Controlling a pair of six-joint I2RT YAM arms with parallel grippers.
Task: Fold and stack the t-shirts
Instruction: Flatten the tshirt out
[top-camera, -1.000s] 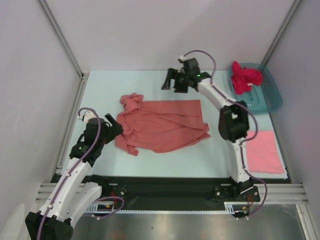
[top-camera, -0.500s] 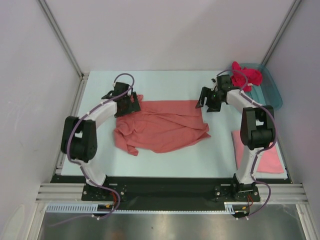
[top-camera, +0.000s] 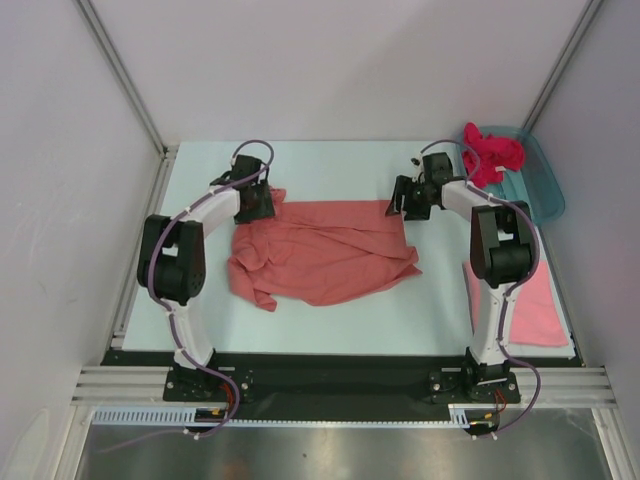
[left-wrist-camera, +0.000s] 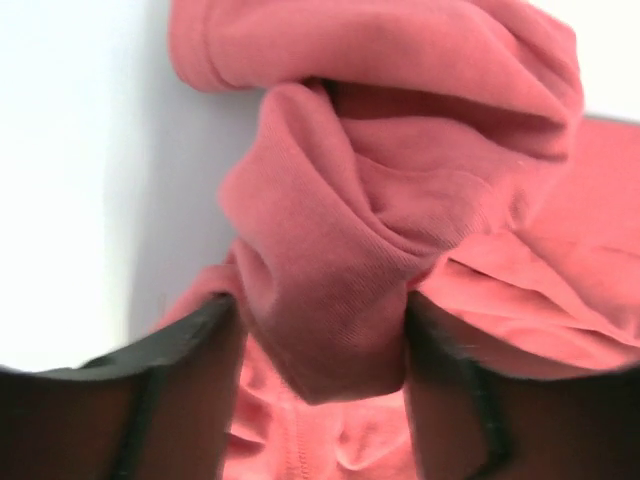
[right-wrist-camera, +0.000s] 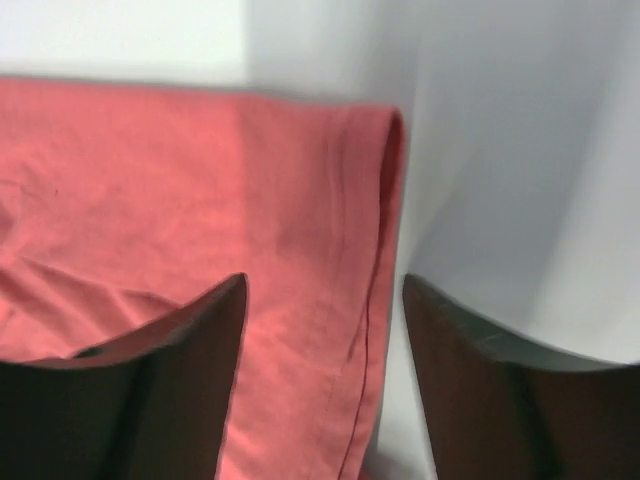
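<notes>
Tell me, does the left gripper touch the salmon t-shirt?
Touching. The left wrist view shows a bunched fold of the salmon t-shirt filling the left gripper, against both fingers.

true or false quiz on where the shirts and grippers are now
1. The magenta t-shirt lies in the teal tub. True.
2. The salmon-coral t-shirt is folded. False: it lies spread out, wrinkled.
3. The right gripper straddles the salmon-coral t-shirt's hemmed edge. True.
4. The light pink t-shirt lies far left. False: it lies near right.
5. The left gripper hovers over the tub. False: it is at the salmon-coral t-shirt's bunched far-left corner.
</notes>
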